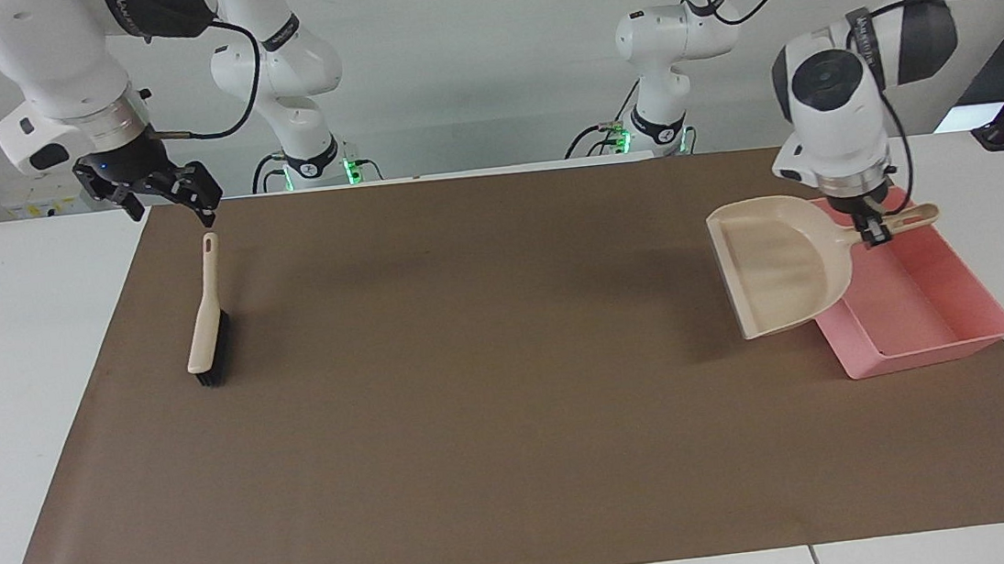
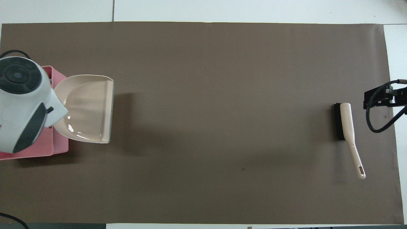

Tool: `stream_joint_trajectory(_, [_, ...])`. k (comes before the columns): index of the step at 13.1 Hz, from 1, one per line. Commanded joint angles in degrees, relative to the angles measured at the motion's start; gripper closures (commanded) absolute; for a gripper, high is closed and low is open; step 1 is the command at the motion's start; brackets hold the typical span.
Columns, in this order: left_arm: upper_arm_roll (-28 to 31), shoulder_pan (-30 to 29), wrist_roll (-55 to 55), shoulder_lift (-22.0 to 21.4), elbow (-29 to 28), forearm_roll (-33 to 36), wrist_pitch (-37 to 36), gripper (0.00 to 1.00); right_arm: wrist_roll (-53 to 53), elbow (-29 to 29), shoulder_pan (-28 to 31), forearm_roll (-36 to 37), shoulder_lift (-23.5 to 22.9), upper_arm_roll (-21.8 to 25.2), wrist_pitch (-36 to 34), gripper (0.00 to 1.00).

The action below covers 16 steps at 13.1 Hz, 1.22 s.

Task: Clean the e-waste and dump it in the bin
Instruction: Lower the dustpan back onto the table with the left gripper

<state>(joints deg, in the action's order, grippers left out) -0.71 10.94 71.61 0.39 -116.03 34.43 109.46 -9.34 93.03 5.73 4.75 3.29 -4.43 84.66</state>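
The left pincer is clamped on the handle of the dustpan, held over the mat beside the bin at the left arm's end of the bench. The e-waste cannot be seen. The right pincer, fingers apart, hangs high near the bristled end of the brush lying on the mat.

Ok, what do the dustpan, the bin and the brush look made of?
Dustpan: likely glossy beige plastic; highlights glint in its scoop. Bin: likely pink moulded plastic, smooth thin walls. Brush: beige handle, probably plastic; black bristles, fibre unclear.
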Motion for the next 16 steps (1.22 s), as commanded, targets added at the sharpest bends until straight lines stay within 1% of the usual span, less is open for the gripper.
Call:
stream_joint_trajectory(1, [0.88, 8.63, -11.88, -1.71, -7.62, -1.02, 2.41, 1.00, 1.17, -0.48, 1.22, -0.97, -0.12, -0.93, -0.99, 0.00])
stream_joint_trajectory(3, [0.88, 13.82, -18.75, -0.05, -9.04, -2.77, 5.75, 1.00, 1.43, -0.48, 1.04, -0.97, -0.12, -0.93, -0.99, 0.00])
stream_joint_trajectory(5, [0.88, 16.39, -22.98, 1.71, -9.04, -3.14, 8.13, 1.00, 1.34, -0.48, 1.22, -1.06, -0.03, -0.93, -0.99, 0.00])
stream_joint_trajectory(7, [0.88, 17.54, -24.23, 3.46, -9.04, -3.22, 8.75, 1.00, 1.34, -0.48, 1.13, -1.06, -0.12, -0.93, -0.99, 0.00])
stream_joint_trajectory(9, [0.97, 17.72, -24.24, 5.84, -9.13, -3.22, 11.55, 1.00, 1.34, -0.48, 1.13, -1.06, -0.03, -0.93, -1.17, 0.00])
stream_joint_trajectory(10, [0.97, 17.46, -24.23, 6.02, -9.13, -3.14, 11.57, 1.00, 1.43, -0.48, 1.22, -1.06, -0.12, -0.93, -1.08, 0.00])
stream_joint_trajectory(11, [0.97, 17.19, -24.23, 6.11, -9.04, -3.14, 11.22, 0.90, 1.43, -0.48, 1.22, -1.06, -0.12, -0.93, -1.08, 0.00])
stream_joint_trajectory(12, [0.97, 17.19, -23.71, 6.03, -8.95, -3.14, 11.04, 0.59, 1.43, -0.48, 1.22, -1.06, -0.03, -0.93, -1.08, 0.00])
stream_joint_trajectory(13, [1.06, 17.36, -23.62, 5.76, -8.60, -3.22, 10.78, 0.40, 1.43, -0.48, 1.22, -1.06, -0.12, -0.93, -1.08, 0.00])
stream_joint_trajectory(14, [1.06, 17.02, -23.62, 4.81, -8.34, -3.22, 10.51, 0.29, 1.43, -0.48, 1.22, -1.06, -0.03, -0.93, -1.08, 0.00])
stream_joint_trajectory(15, [1.23, 16.49, -24.05, 3.14, -8.34, -3.22, 9.12, 0.08, 1.43, -0.48, 1.22, -1.06, -0.03, -0.93, -1.08, 0.00])
stream_joint_trajectory(16, [1.24, 15.27, -24.49, 1.91, -8.25, -3.22, 5.71, 0.03, 1.43, -0.48, 1.22, -1.06, -0.12, -0.93, -1.08, 0.00])
